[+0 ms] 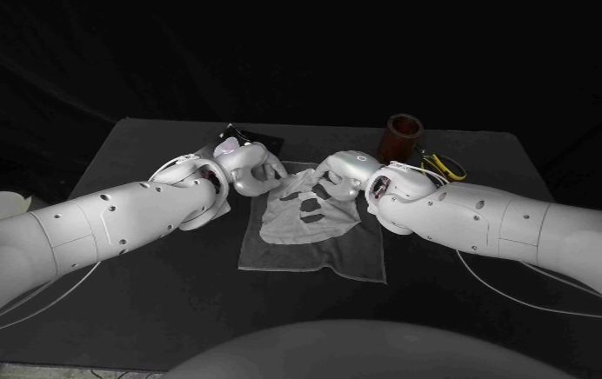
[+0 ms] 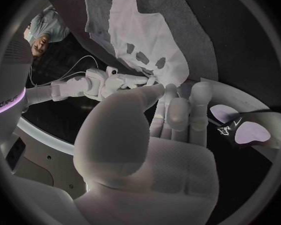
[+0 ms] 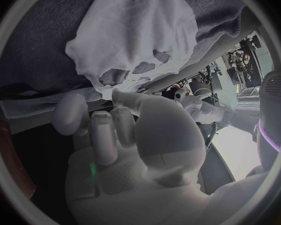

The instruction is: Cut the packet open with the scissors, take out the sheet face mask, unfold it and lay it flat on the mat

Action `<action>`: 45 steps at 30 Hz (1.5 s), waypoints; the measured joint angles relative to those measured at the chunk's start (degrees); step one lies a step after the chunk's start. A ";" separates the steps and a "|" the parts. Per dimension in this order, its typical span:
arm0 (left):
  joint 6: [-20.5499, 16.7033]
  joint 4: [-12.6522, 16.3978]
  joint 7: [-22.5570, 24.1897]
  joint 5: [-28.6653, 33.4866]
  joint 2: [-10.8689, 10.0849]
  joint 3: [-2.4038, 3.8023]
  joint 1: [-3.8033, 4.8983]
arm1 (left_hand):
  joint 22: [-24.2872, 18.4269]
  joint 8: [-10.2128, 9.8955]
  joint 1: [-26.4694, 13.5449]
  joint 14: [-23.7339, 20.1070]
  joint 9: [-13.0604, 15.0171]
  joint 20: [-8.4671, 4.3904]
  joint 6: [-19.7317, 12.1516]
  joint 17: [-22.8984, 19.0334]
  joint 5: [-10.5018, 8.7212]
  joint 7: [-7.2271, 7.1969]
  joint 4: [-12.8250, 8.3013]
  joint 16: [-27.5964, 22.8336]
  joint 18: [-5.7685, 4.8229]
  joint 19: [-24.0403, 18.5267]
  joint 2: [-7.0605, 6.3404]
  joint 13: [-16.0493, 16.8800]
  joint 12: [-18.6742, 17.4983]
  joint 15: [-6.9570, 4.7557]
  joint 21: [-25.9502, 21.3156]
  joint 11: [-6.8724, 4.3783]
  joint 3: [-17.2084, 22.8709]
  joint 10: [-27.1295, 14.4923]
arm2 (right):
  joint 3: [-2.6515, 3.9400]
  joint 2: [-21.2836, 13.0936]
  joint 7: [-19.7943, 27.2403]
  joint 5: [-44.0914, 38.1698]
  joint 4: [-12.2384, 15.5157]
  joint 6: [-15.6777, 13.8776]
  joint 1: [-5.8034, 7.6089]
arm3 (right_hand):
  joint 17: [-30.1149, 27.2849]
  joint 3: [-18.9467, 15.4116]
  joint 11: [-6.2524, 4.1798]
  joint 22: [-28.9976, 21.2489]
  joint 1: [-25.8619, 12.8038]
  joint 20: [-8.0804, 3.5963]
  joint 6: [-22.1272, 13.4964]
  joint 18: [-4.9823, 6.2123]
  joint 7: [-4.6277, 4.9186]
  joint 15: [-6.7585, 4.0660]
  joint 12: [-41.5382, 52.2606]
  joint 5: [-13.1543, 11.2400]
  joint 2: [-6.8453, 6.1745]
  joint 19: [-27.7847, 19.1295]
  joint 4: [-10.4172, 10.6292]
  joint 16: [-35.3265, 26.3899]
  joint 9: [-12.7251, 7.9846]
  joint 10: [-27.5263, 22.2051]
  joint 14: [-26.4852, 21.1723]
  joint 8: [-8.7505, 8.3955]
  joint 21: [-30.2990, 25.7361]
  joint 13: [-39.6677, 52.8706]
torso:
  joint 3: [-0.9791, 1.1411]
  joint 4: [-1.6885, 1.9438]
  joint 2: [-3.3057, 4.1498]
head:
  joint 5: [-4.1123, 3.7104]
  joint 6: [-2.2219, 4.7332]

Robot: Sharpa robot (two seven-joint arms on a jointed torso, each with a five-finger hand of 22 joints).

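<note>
Both arms are reaching in over the desk [image 1: 188, 296], elbows out and wrists angling toward each other. The sheet face mask [image 1: 301, 222] is lying unfolded on the mat [image 1: 320, 262]. The left robot hand [image 1: 244, 169] is sitting at the mask's 11 o'clock and the right robot hand [image 1: 345, 175] at 1 o'clock, their fingertips meeting its far edge. I cannot tell whether either is pinching it. The scissors [image 1: 443, 166] are lying at 2 o'clock, and the packet [image 2: 237, 130] is lying just beside the left robot hand.

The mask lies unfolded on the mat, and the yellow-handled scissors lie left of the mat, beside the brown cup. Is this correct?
Not quite: the head view shows the scissors right of the mat, beside the brown cup. The mask does lie unfolded on the mat.
</note>
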 measured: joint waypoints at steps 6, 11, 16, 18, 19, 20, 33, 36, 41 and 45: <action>2.01 -1.72 -1.13 -3.68 1.14 -0.38 -1.06 | -0.05 0.32 0.00 0.38 0.26 0.30 0.93 0.20 0.00 -0.30 -0.12 0.00 0.00 0.30 0.00 -0.60 -0.69 -0.05 -0.01 0.20 -0.26 0.21 | 0.00 0.40 -0.41 -0.67 -0.47 -0.36 -0.25 | 0.03 -0.01 0.00 0.01 -1.02 0.00 0.01 0.00 -0.01 0.00 0.00 -0.25 -0.58 0.00 0.01 0.00 -0.18 0.00 0.00 -0.01 0.00 0.00 | -0.04 -0.07 0.01 | -0.09 0.00; 1.48 -3.82 -1.34 -5.23 2.45 -0.42 -1.62 | -0.95 0.37 0.00 0.37 0.32 0.29 1.03 -0.80 0.00 -0.39 -0.34 -0.44 -0.01 0.30 0.00 -0.98 -1.43 -0.05 -0.92 0.20 -0.48 0.21 | 0.00 0.62 -0.45 -0.96 -0.83 -0.72 -0.40 | 0.02 -1.52 -0.01 -0.26 -1.74 0.00 -0.03 -0.01 -0.05 0.08 0.00 -0.25 -1.29 0.00 -0.05 -0.05 -0.42 -0.01 -0.08 -0.57 -0.21 -0.03 | 0.00 -0.09 -0.01 | -0.10 0.00; -0.26 -4.76 -1.23 -6.09 3.10 -0.41 -1.90 | -0.49 0.38 0.00 0.37 0.36 0.25 1.04 -0.11 0.00 -0.40 -0.50 -0.42 -0.01 0.35 0.00 -1.05 -1.45 -0.05 -0.58 0.20 -0.64 0.21 | 0.01 0.68 -0.35 -1.15 -1.05 -1.25 -0.50 | 0.02 -3.49 -0.01 -0.28 -2.41 0.00 -0.65 -0.01 -0.24 0.08 0.00 -0.25 -1.97 0.00 -0.22 -0.06 -0.65 -0.01 -0.09 -1.12 -0.24 -0.04 | 0.00 -0.13 -0.01 | -0.07 0.00; -0.97 -4.88 -1.21 -6.35 3.17 -0.41 -2.00 | -0.19 0.37 0.00 0.37 0.35 0.05 1.04 0.15 0.00 -0.40 -0.58 -0.05 -0.02 0.55 0.00 -1.08 -1.45 -0.05 -0.22 0.20 -0.72 0.21 | 0.01 0.69 -0.30 -1.21 -1.13 -1.53 -0.51 | 0.02 -3.53 -0.01 -0.30 -2.41 0.00 -0.74 -0.01 -0.31 0.08 -0.01 -0.25 -1.97 0.00 -0.18 -0.06 -0.65 -0.01 -0.09 -1.12 -0.24 -0.04 | 0.03 -0.13 -0.01 | -0.08 0.00; -1.24 -4.89 -1.21 -6.44 3.18 -0.41 -2.04 | -0.10 0.38 0.00 0.46 0.31 0.09 1.04 0.38 0.00 -0.40 -0.65 -0.05 -0.02 0.59 0.00 -1.11 -1.45 0.04 -0.13 0.20 -0.79 0.21 | 0.01 0.69 -0.29 -1.24 -1.15 -1.64 -0.51 | 0.02 -3.53 -0.02 -0.31 -2.41 0.00 -0.74 -0.01 -0.31 0.08 -0.01 -0.25 -1.97 0.00 -0.18 -0.06 -0.65 -0.01 -0.09 -1.12 -0.24 -0.04 | 0.02 -0.13 0.00 | -0.10 0.00; -1.48 -4.89 -1.21 -6.53 3.18 -0.41 -2.06 | 0.08 0.38 0.00 0.59 0.25 0.18 1.04 0.61 0.00 -0.40 -0.65 0.20 -0.03 0.90 0.00 -1.12 -1.46 0.17 0.14 0.20 -0.79 0.21 | 0.01 0.69 -0.28 -1.26 -1.16 -1.74 -0.52 | 0.01 -3.57 -0.02 -0.32 -2.41 0.00 -0.74 -0.02 -0.31 0.08 -0.01 -0.25 -1.97 0.00 -0.23 -0.07 -0.68 -0.01 -0.09 -1.12 -0.24 -0.04 | 0.05 -0.13 0.00 | -0.12 0.00; -2.43 -4.19 -2.34 -7.08 3.02 -0.42 -2.10 | 2.80 -0.53 0.00 3.56 0.02 -0.06 0.25 5.04 0.00 -0.33 -0.76 3.28 -0.05 3.31 0.00 -0.59 -0.05 -0.01 3.50 -0.03 -1.33 0.84 | 0.01 0.91 -0.68 -2.07 -1.92 -2.07 -0.57 | -0.03 -4.34 -0.11 -0.82 -2.41 -0.01 -1.56 -0.03 -0.31 0.09 -0.22 -0.25 -1.97 0.00 -0.33 -0.20 -1.07 -0.10 -0.09 -1.67 -1.15 0.00 | 0.07 -0.09 -0.02 | -0.26 0.00; -1.45 -4.15 -3.34 -7.21 3.02 -0.41 -2.10 | 3.49 -0.76 0.00 4.06 -0.10 0.05 -0.29 6.29 0.00 -0.43 -0.74 4.16 -0.05 4.03 0.00 -0.06 0.88 -0.08 4.44 -0.03 -1.35 0.84 | 0.01 0.96 -0.97 -2.38 -2.09 -1.81 -0.57 | -0.02 -4.34 -0.11 -0.85 -2.41 -0.01 -1.60 -0.02 -0.27 0.09 -0.22 -0.25 -1.97 0.00 -0.33 -0.27 -1.07 -0.11 -0.09 -1.67 -1.15 0.00 | 0.05 -0.09 -0.03 | -0.27 0.00; 0.35 -4.06 -5.35 -7.42 3.23 -0.14 -1.87 | 5.02 -1.65 -0.32 5.84 -0.24 -0.06 -1.60 9.10 0.00 -0.95 -0.47 6.10 -0.06 5.35 0.32 1.02 2.67 -0.21 6.35 -0.05 -1.61 0.83 | 0.01 1.11 -1.68 -3.02 -2.34 -0.88 -0.57 | -0.01 -4.33 -0.11 -0.98 -2.41 -0.22 -1.60 -0.03 -0.27 0.09 -0.32 -0.25 -1.97 -0.22 -0.33 -0.28 -1.09 -0.11 -0.09 -1.67 -1.15 0.00 | 0.03 -0.07 -0.07 | -0.25 0.00; 1.42 -4.06 -6.97 -7.55 3.40 0.02 -1.66 | 5.70 -2.52 -0.64 6.25 -0.24 -0.16 -2.68 10.74 0.00 -1.56 0.00 7.12 -0.06 5.46 0.42 2.22 4.33 -0.43 6.94 -0.65 -2.06 0.17 | 0.03 1.29 -2.27 -3.48 -2.63 -0.33 -0.57 | 0.03 -4.48 -0.11 -1.11 -2.41 -0.22 -1.69 -0.03 -0.37 0.09 -0.54 -0.45 -1.97 -0.22 -0.18 -0.28 -1.13 -0.11 -0.10 -1.89 -1.39 -0.01 | 0.01 -0.07 -0.08 | -0.24 0.00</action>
